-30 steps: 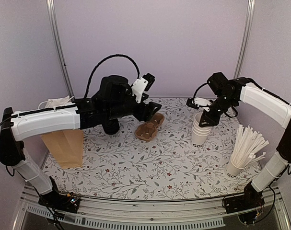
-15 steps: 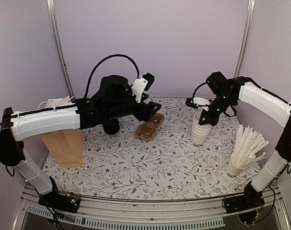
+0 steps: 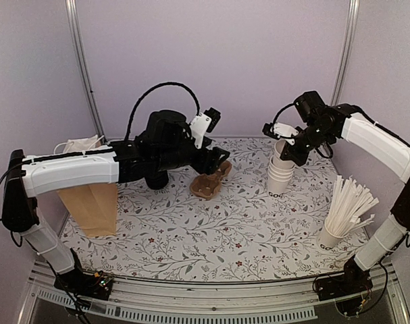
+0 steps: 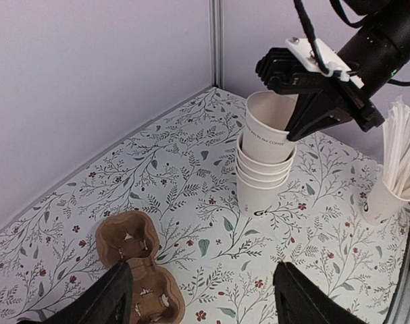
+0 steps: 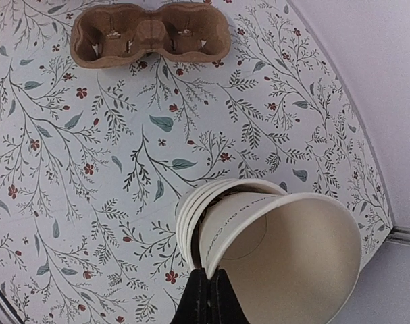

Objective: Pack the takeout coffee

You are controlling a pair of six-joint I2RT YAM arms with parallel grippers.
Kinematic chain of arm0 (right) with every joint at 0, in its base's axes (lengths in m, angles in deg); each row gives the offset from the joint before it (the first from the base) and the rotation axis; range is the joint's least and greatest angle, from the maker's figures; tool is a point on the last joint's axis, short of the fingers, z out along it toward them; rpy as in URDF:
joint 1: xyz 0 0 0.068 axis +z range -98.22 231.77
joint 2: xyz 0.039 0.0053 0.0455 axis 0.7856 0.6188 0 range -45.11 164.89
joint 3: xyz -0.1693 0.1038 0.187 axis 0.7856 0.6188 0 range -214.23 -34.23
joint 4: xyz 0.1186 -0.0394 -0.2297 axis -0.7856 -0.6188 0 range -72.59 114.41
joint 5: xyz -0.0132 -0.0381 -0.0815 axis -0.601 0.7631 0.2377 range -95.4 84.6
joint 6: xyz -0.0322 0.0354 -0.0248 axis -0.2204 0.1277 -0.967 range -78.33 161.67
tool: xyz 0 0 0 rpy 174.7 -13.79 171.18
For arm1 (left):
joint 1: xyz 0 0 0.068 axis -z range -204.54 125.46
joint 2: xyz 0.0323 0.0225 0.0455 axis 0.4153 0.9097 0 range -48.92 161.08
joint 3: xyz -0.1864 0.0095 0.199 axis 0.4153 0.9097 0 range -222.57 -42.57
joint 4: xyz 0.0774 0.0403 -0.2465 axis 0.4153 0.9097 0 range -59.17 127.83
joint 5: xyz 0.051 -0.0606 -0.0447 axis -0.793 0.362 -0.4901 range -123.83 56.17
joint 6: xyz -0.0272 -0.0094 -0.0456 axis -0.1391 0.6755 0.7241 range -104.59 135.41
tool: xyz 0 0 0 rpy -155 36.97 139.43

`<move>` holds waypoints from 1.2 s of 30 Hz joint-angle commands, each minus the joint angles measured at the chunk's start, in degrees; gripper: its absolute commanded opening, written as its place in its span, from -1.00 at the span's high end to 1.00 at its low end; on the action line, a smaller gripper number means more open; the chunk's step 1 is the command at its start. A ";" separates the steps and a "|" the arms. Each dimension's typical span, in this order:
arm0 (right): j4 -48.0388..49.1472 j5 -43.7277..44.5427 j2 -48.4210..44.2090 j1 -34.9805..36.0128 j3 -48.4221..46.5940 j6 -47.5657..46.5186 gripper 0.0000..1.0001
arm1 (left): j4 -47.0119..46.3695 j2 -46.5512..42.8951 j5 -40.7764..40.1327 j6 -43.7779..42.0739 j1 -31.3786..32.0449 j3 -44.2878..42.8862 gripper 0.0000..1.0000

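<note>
Toward the far right corner of the tabletop [image 3: 211, 236], the top cup [image 4: 267, 128] of the lidless stack [image 3: 280, 179] is pinched at its rim by the right gripper [image 3: 290, 143], closed tight, and tipped. Over the cardboard carrier [image 3: 210, 181] the left gripper [image 4: 205, 300] is held wide, empty. No lidded takeout coffee is seen. Step judged: separating one cup. Next, a clean lift off the stack is called for.
</note>
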 commanded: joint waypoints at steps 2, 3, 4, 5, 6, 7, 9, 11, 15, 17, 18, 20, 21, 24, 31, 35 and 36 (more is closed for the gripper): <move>5.09 3.19 1.61 0.26 -2.07 0.11 1.00 | -1.20 0.33 1.07 0.79 0.24 0.16 -0.48; 5.69 3.72 2.03 0.24 -2.07 0.15 1.00 | -1.23 0.30 1.11 0.71 0.20 0.19 -0.48; 6.34 4.33 2.20 0.24 -2.07 0.29 1.00 | -1.24 0.22 1.07 0.76 0.19 0.18 -0.48; 7.03 4.76 2.41 0.21 -2.12 0.32 1.00 | -1.25 0.20 1.00 0.70 0.23 0.24 -0.48; 7.68 4.81 2.66 0.08 -2.12 0.41 1.00 | -1.22 0.19 1.03 0.71 0.23 0.25 -0.48; 8.37 6.36 2.76 -0.08 -2.16 0.49 1.00 | -1.19 0.19 1.00 0.75 0.24 0.25 -0.48; 9.39 7.09 3.10 -0.53 -2.51 0.72 1.00 | -1.20 0.15 1.03 0.74 0.19 0.25 -0.48; 9.54 6.81 3.62 -1.05 -3.26 0.92 1.00 | -1.19 0.02 0.88 0.67 0.20 0.25 -0.48; 8.28 5.80 4.24 -1.34 -4.98 1.12 1.00 | -1.27 -0.22 0.31 0.46 0.26 0.25 -0.48; 6.81 5.78 3.85 -1.33 -6.25 1.36 1.00 | -1.19 -0.40 -0.08 0.25 0.29 0.25 -0.48; 6.19 5.76 3.56 -1.30 -6.93 1.45 1.00 | -1.19 -0.56 -0.28 0.05 0.36 0.25 -0.48; 4.66 3.79 2.23 -1.17 -7.90 2.26 1.00 | -0.89 -0.88 -0.83 -0.55 0.28 -0.01 -0.48; 3.85 3.17 1.64 -1.17 -8.11 2.83 1.00 | -0.64 -1.18 -1.11 -0.97 0.30 -0.08 -0.48; 2.28 1.60 -1.74 -0.95 -7.80 3.64 1.00 | -1.18 -2.01 -1.79 -2.89 0.37 0.42 -0.49; -1.91 -6.03 -8.81 2.06 -5.45 1.26 1.00 | 1.61 -2.54 -4.04 -4.04 -0.02 -1.70 -0.51; -2.80 -8.91 -10.87 7.06 -1.40 -0.99 1.00 | 5.14 -4.73 -4.18 -0.42 -0.41 -1.80 -0.51; -2.68 -8.96 -11.16 8.85 -0.44 -1.59 1.00 | 5.92 -5.38 -4.23 0.57 -0.49 -1.42 -0.51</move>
